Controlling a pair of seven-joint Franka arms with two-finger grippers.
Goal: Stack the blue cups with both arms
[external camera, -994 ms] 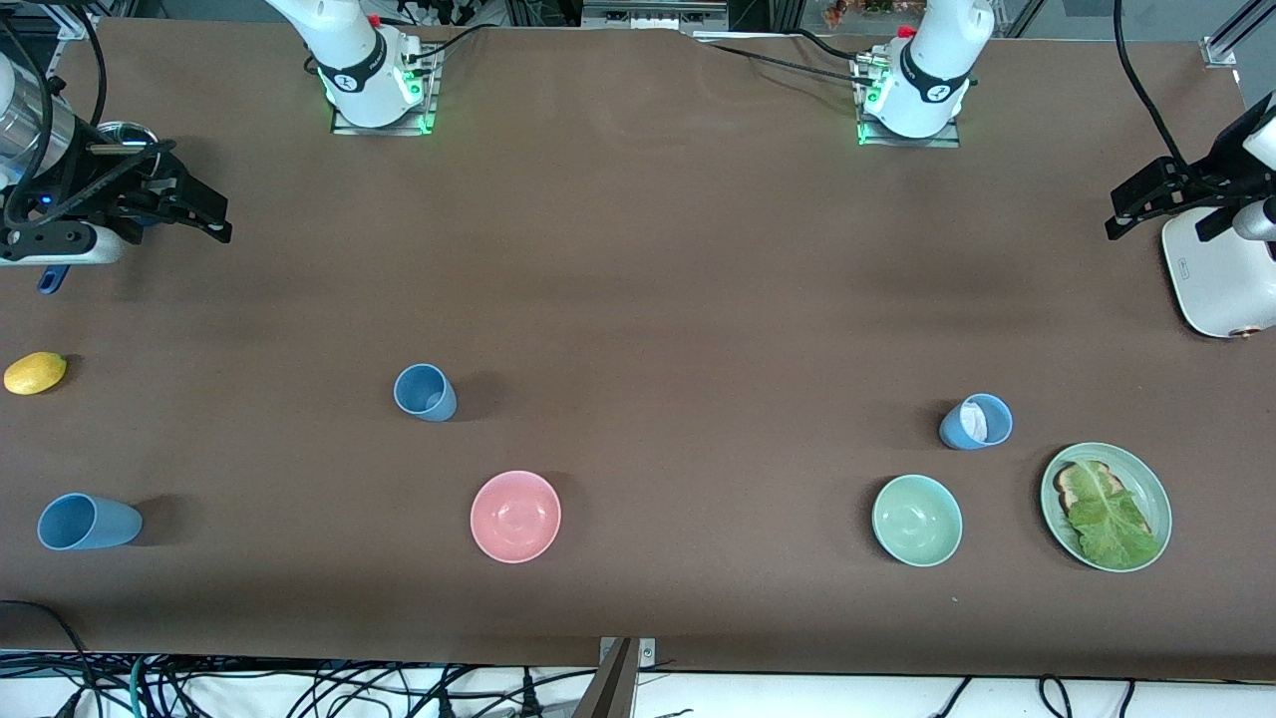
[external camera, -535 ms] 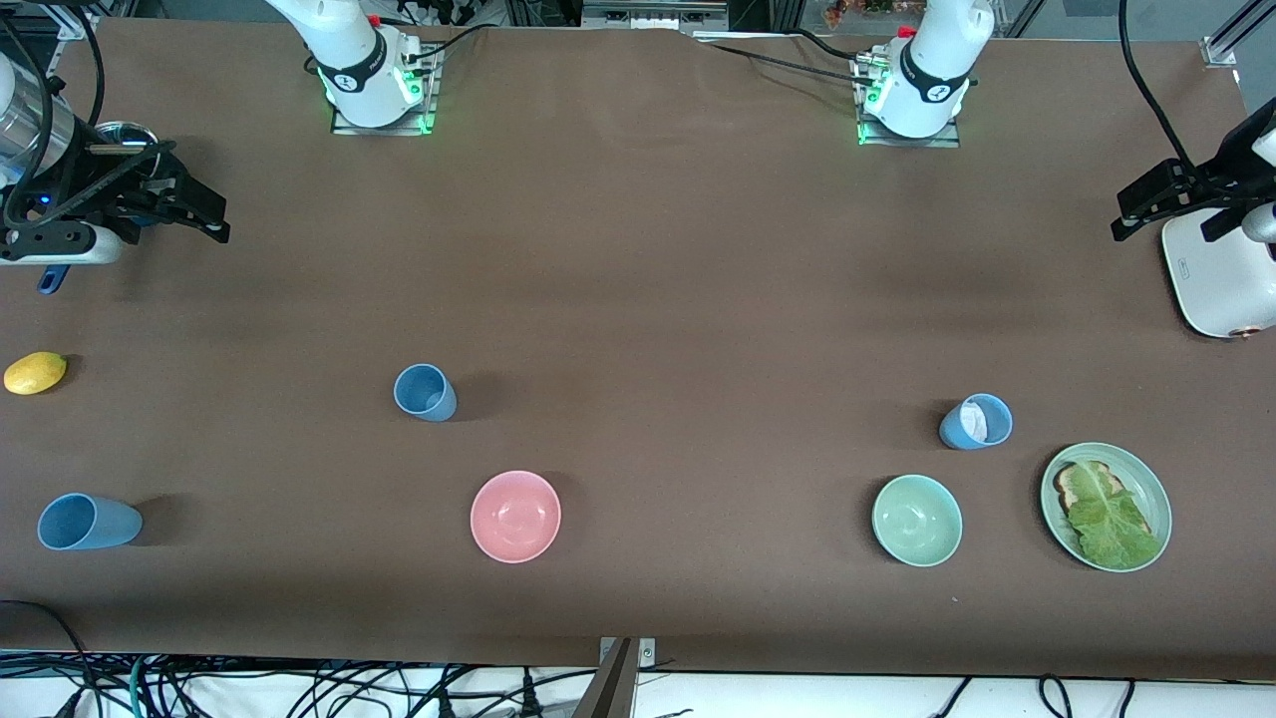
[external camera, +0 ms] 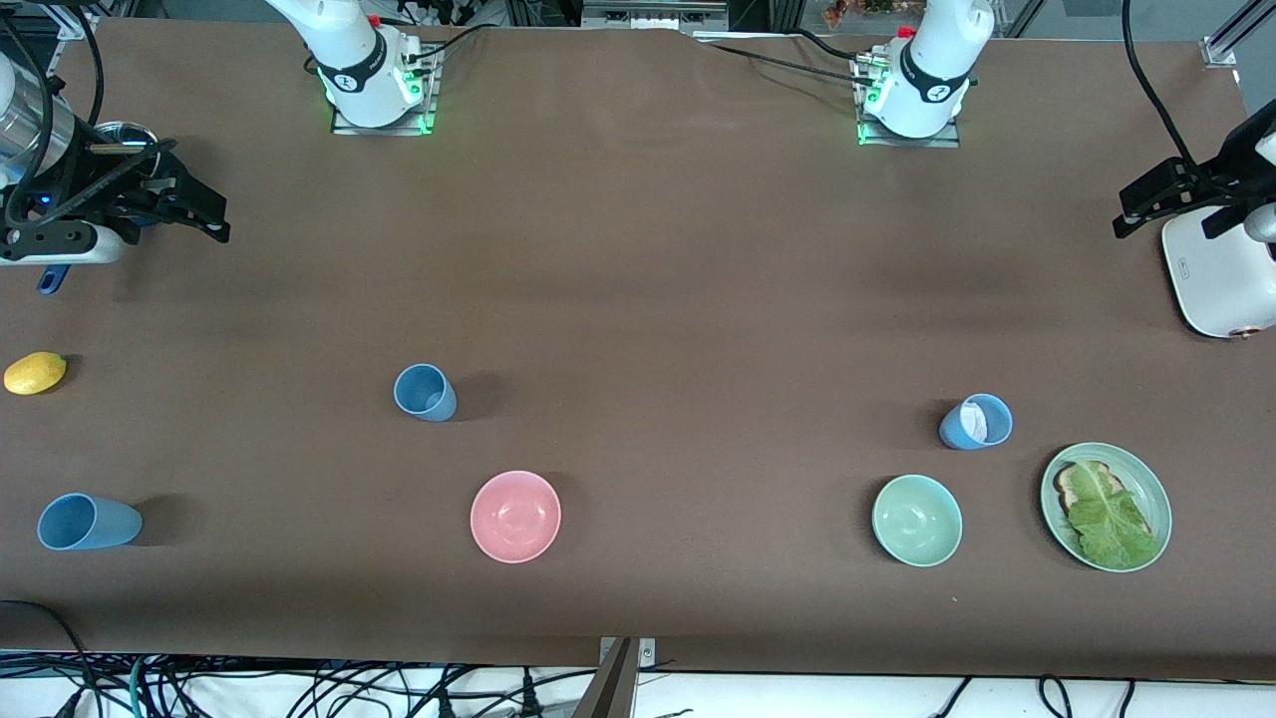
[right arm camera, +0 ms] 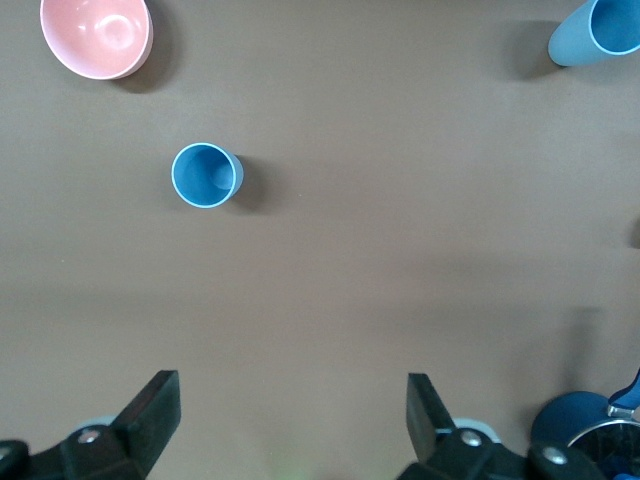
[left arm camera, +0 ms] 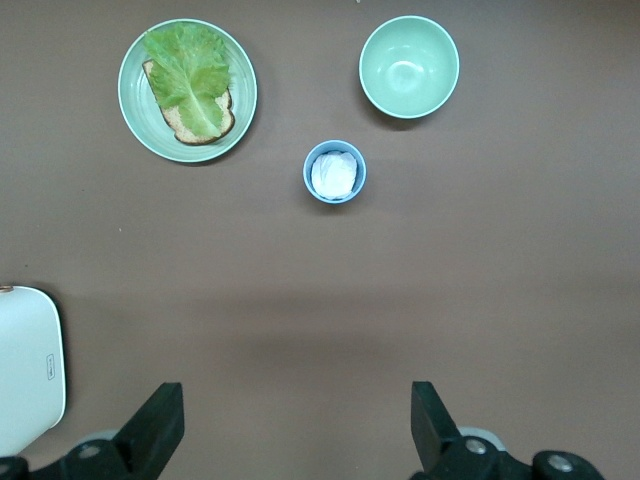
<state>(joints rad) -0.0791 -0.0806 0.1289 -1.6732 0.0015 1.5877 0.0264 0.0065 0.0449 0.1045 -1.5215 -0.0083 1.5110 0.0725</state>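
Three blue cups stand apart on the brown bench (external camera: 638, 259), none stacked. One blue cup (external camera: 426, 392) stands upright toward the right arm's end, farther from the front camera than the pink bowl (external camera: 515, 516). A second blue cup (external camera: 88, 522) sits near the bench's edge at the right arm's end, nearer the camera than the lemon (external camera: 35, 372). A third blue cup (external camera: 975, 421), with something white inside it, stands toward the left arm's end, near the pale-green bowl (external camera: 917, 520) and the green plate (external camera: 1146, 479) bearing toast and lettuce. The right pincer (external camera: 204, 214) hangs spread wide and empty over the bench at its own end, beside a dark saucepan (right arm camera: 585, 430). The left pincer (external camera: 1146, 194) hangs wide and empty at its end, by a white appliance (external camera: 1216, 284).
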